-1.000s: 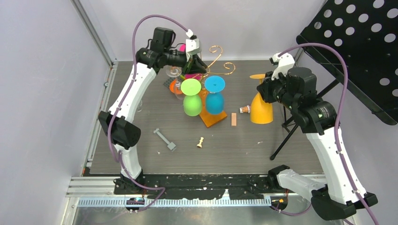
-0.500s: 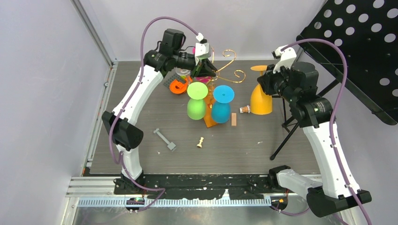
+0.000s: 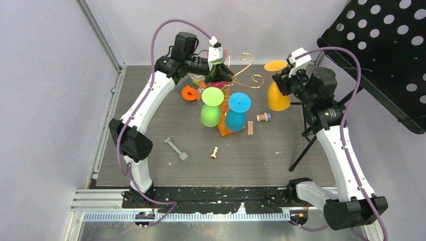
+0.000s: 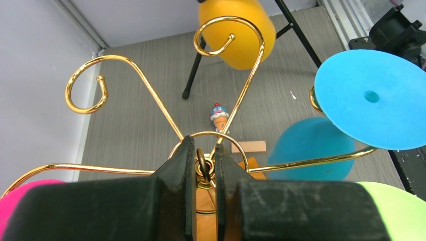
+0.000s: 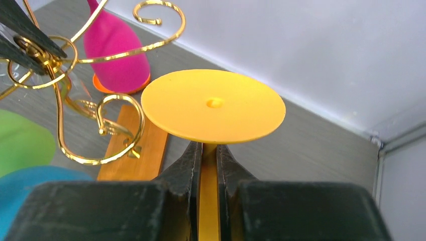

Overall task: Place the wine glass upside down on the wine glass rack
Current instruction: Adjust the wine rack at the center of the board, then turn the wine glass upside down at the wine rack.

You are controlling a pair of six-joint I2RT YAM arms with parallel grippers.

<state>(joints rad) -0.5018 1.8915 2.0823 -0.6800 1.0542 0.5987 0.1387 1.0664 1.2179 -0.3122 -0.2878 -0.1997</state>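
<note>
The right claw (image 5: 208, 150) pinches the upside-down yellow wine glass (image 5: 213, 105) by its stem, near the grey tabletop's (image 3: 261, 155) far right corner, maybe lifted. The left claw (image 4: 201, 163) grips the wine glass rack (image 5: 143, 153) top nearby.

We're looking straight down the left gripper (image 4: 202, 153), and its two black fingers (image 4: 181, 160) are pinched tight on the gold ring at the crown of the wine glass rack (image 4: 203, 169). Gold arms fan out from there, curling at their tips. Top of frame, there's the bowl of the yellow wine glass (image 4: 236, 30), apart from the rack. On our right a blue glass (image 4: 369, 98) hangs foot-up on an arm, with a green glass (image 4: 397, 211) at the corner and a pink glass (image 4: 25, 198) on the left. Down on the grey table (image 4: 135, 125), we see a little ice-cream figure (image 4: 218, 116) near a small wooden block (image 4: 248, 146).
</note>
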